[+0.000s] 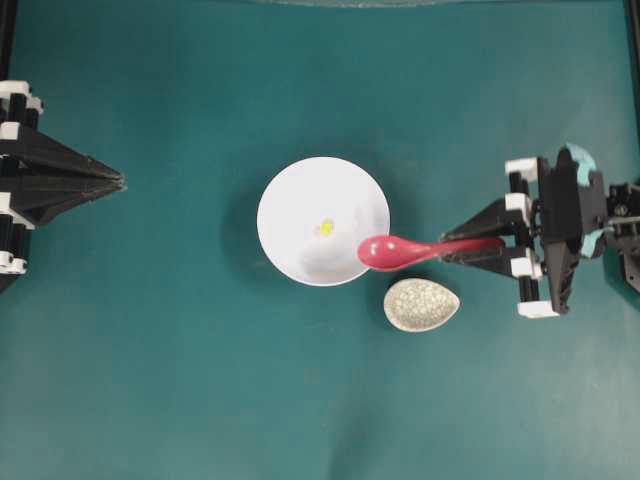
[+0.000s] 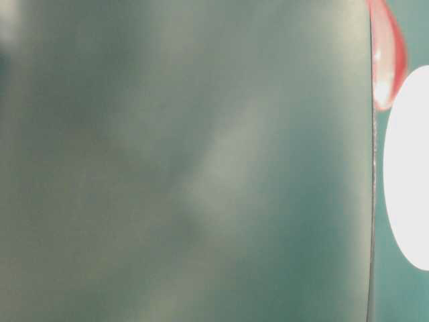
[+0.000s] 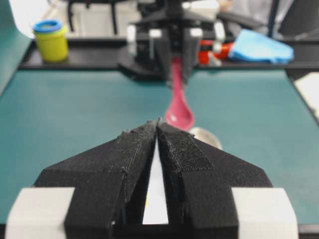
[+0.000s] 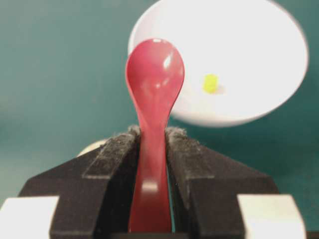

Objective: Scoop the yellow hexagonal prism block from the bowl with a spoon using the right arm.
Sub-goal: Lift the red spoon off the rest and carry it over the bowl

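A white bowl (image 1: 300, 205) sits mid-table with the tiny yellow hexagonal prism block (image 1: 326, 228) inside it, near its centre. My right gripper (image 1: 462, 249) is shut on the handle of the pink-red spoon (image 1: 392, 251). The scoop hangs over the bowl's right rim, empty and apart from the block. In the right wrist view the spoon (image 4: 154, 84) points at the bowl (image 4: 249, 50), with the block (image 4: 211, 83) to the right of the scoop. My left gripper (image 1: 120, 182) rests at the far left, fingertips together, holding nothing. From the left wrist view its tips (image 3: 157, 122) point at the spoon (image 3: 178, 110).
A small speckled oval dish (image 1: 421, 304) lies just below the spoon, right of the bowl. In the left wrist view a yellow tub with a blue lid (image 3: 51, 40) and a blue cloth (image 3: 261, 47) sit beyond the table's far edge. The table-level view is mostly blocked by a blurred surface.
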